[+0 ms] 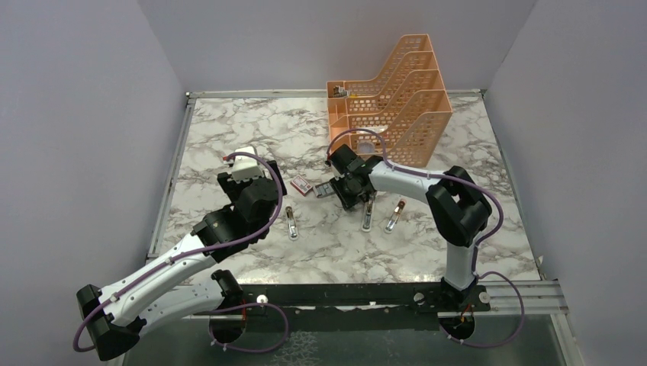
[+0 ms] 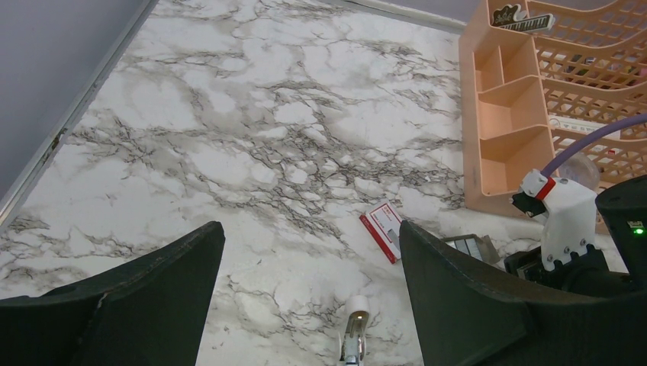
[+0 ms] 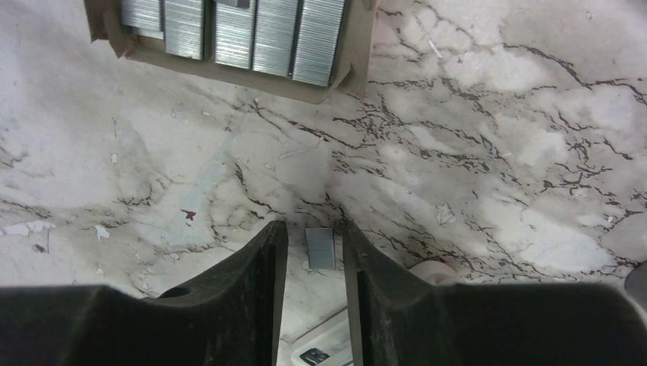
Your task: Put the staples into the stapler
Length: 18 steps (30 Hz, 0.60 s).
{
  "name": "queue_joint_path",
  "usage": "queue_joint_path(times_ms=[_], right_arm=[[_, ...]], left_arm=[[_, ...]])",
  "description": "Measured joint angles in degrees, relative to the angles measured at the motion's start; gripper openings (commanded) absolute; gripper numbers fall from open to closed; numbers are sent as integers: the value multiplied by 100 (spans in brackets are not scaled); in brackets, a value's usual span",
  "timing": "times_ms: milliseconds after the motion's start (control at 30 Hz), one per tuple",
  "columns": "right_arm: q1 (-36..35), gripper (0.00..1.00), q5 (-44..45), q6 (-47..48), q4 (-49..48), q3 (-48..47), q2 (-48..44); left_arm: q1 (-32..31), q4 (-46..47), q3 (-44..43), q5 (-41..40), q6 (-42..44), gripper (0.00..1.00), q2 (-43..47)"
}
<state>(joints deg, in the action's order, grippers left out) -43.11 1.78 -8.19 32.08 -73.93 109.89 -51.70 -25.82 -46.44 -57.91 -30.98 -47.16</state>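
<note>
My right gripper (image 3: pixel 313 229) hovers low over the marble table (image 1: pixel 229 137), just beside a grey tray (image 3: pixel 229 72) that holds several staple strips (image 3: pixel 252 34). One loose strip of staples (image 3: pixel 320 248) lies on the table between the fingertips. The jaws are narrow but open, with a gap showing on both sides of the strip. A white-tipped stapler (image 1: pixel 292 225) lies open below my left gripper (image 2: pixel 310 229), whose fingers are spread wide and hold nothing. The small red box (image 2: pixel 384 229) lies left of the tray.
Two more slim staplers (image 1: pixel 368 216) (image 1: pixel 394 216) lie under my right forearm. An orange mesh file organiser (image 1: pixel 397 99) stands at the back, right behind the right gripper. Grey walls close in the table on three sides.
</note>
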Motion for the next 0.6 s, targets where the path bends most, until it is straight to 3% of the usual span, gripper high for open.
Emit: queue_joint_path(times_ms=[333, 600], right_arm=[[0, 23, 70, -153, 31, -68, 48], [0, 23, 157, -391, 83, -79, 37]], left_arm=[[0, 0, 0, -2, 0, 86, 0], [0, 0, 0, -2, 0, 86, 0]])
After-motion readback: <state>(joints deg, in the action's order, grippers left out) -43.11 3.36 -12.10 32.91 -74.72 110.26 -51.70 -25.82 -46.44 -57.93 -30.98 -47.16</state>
